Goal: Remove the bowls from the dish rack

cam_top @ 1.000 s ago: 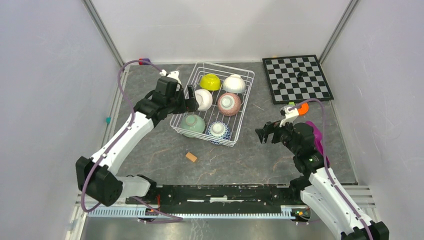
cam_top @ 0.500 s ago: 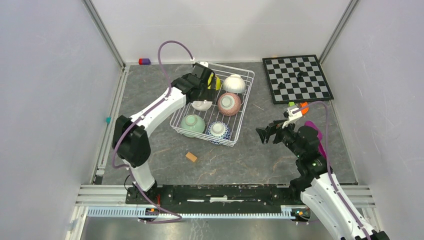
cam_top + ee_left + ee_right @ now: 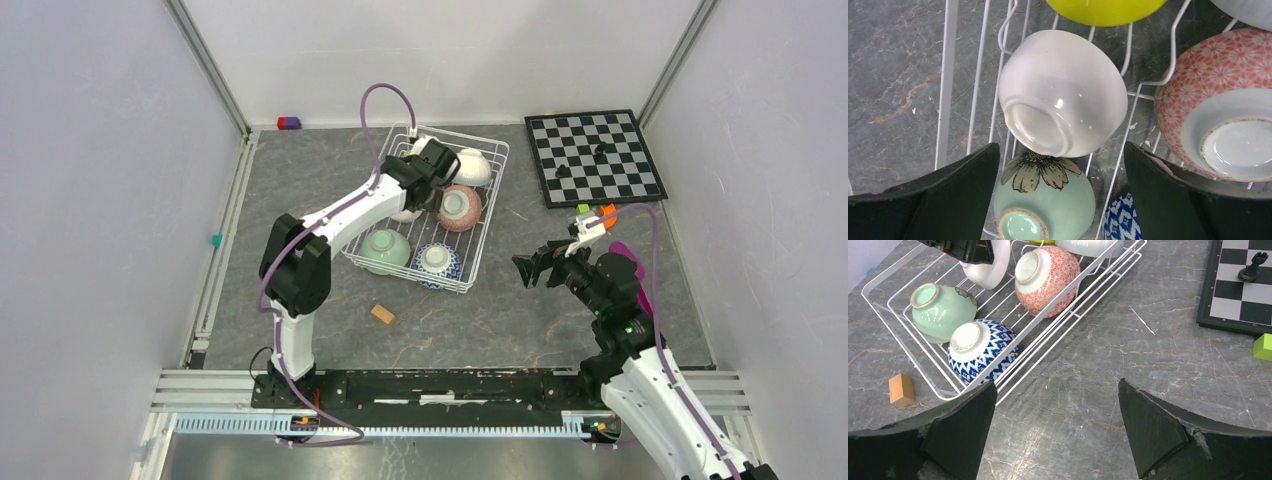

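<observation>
The white wire dish rack (image 3: 489,218) holds all the bowls, upside down or on their sides. My left gripper (image 3: 432,165) hovers open over the rack's back half and hides the yellow-green bowl from above. In the left wrist view that gripper (image 3: 1060,147) straddles a tilted white bowl (image 3: 1063,92); the yellow-green bowl (image 3: 1105,10), pink bowl (image 3: 1218,100), pale green flowered bowl (image 3: 1048,200) and blue-and-white bowl (image 3: 1123,222) lie around it. A second white bowl (image 3: 470,165) sits at the back right. My right gripper (image 3: 528,268) stands open and holds nothing, over bare table right of the rack (image 3: 1075,315).
A chessboard (image 3: 594,156) with a few black pieces lies at the back right. A small wooden block (image 3: 382,314) rests in front of the rack. A green block (image 3: 1263,346) sits near the chessboard, and a red-and-blue block (image 3: 288,123) by the back wall.
My left arm has swung from the rack's left side rightward, over its back half, staying open. The right arm has barely moved.
</observation>
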Tool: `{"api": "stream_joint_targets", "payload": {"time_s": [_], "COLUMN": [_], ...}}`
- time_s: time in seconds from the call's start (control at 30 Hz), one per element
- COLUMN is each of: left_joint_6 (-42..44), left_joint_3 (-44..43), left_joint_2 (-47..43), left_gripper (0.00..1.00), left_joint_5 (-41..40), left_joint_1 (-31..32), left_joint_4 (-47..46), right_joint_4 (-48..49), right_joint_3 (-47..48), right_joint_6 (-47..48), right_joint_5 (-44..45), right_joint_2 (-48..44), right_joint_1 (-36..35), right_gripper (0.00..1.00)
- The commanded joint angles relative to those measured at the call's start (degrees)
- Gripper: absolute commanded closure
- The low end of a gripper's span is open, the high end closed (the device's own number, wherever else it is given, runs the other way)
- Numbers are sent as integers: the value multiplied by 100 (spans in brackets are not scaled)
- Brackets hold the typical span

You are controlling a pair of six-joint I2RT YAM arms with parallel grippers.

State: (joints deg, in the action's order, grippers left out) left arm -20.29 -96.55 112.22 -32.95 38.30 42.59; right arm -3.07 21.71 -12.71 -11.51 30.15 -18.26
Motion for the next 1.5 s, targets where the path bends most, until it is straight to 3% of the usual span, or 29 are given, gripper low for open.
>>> {"api": "stream_joint_targets", "payload": {"time_s": [0.0,0.17,0.93,1.33,1.47], "left_joint_6": [144,81,208,433,484], "left_joint_3": [-337,-326,-681,-146,-84], "left_joint_2": [79,178,1220,294,138], "left_gripper": [0,0,1,34,40], "left_joint_5": [-484,-534,-2523,-2324,-2459], "left_joint_1": [239,380,555,529,507], "left_joint_4": [61,46,71,-460,-412], "right_joint_4": [225,229,224,188,186], "right_joint_3": [-18,-83,-4,70,70], "right_joint_6": [30,22,39,53,52], "right_joint_5": [44,100,254,289,292], "right_joint_2": [-42,-87,-16,10,17], "right_joint_1": [-11,-10,-8,-10,-4], "right_gripper": [2,2,2,2,2]}}
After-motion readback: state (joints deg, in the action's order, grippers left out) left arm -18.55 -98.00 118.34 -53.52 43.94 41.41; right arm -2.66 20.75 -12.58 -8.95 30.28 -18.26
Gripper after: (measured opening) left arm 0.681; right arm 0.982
